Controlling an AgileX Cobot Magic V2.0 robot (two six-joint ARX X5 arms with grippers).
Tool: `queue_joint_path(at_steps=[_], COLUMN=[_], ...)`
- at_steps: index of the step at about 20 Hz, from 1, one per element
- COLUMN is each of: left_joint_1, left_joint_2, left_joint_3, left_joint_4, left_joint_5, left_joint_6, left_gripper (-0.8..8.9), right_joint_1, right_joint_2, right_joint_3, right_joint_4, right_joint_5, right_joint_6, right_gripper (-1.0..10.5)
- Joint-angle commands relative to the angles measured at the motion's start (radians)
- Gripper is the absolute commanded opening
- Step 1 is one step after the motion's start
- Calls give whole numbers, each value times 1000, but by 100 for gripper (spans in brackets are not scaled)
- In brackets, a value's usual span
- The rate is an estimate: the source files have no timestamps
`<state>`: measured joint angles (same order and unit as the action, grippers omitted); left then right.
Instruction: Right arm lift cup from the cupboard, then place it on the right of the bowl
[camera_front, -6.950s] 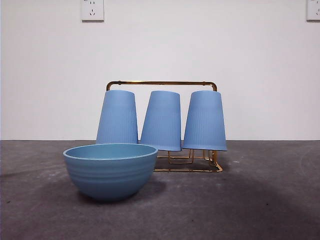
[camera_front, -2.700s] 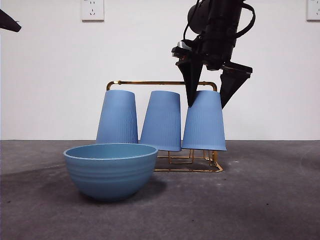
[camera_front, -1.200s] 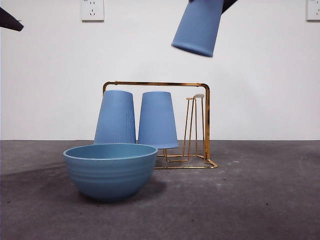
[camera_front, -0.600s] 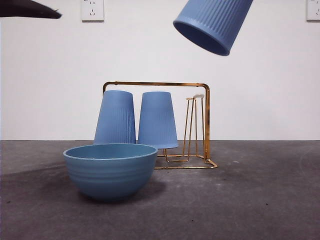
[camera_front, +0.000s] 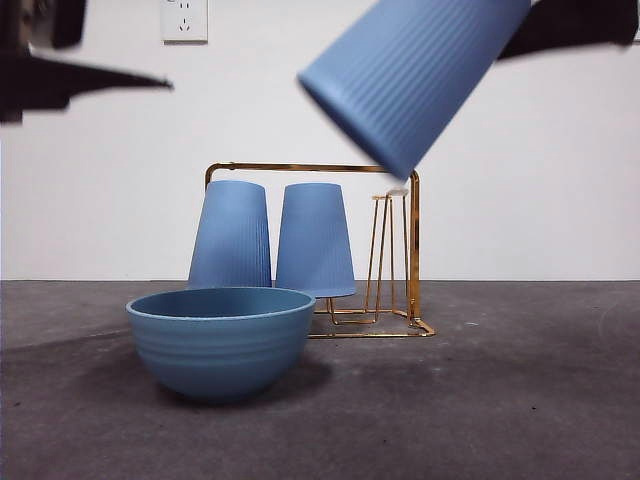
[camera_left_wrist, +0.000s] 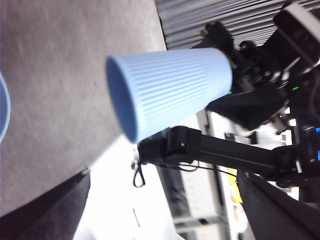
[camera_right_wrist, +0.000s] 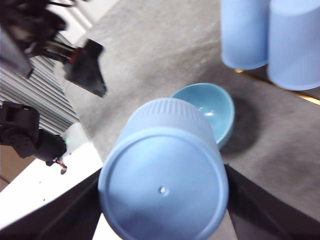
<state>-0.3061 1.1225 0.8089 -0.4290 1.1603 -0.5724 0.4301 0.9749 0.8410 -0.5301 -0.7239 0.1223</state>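
No readable text, labels, brand marks, numbers or signs in any view. Checked the wall socket (camera_front: 185, 20) at far left in the front view: plain white face, slots only, no lettering visible. The lifted cup (camera_front: 415, 75), the two cups on the rack (camera_front: 412, 250) and the bowl (camera_front: 221, 340) carry ribs and ridges only, no print. In the left wrist view, small lit spots show on the other arm's housing (camera_left_wrist: 180, 145), too small to read as characters.
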Motion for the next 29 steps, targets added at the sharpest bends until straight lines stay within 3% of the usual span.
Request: queue_joint_path(at_steps=[1, 5, 10, 18, 29], left_joint_1=[-5, -5, -5, -9, -44], left_joint_2=[70, 156, 262, 404, 466], left_joint_3=[18, 18, 18, 18, 18], left_joint_4=[10, 41, 208, 488, 663], left_joint_5=[25, 42, 74, 121, 120], left_joint_6=[-24, -34, -143, -332, -446], left_gripper=[466, 466, 466, 466, 461], right_joint_1=[-4, -8, -29, -40, -13], right_joint_2=[11, 11, 12, 63, 136], right_joint_3=[-82, -198, -289, -305, -305], right_joint_4=[136, 360, 551, 666, 750], right_joint_5=[-37, -69, -62, -61, -65], right_joint_6=[76, 172, 260, 317, 361], right_gripper=[313, 313, 313, 257, 257])
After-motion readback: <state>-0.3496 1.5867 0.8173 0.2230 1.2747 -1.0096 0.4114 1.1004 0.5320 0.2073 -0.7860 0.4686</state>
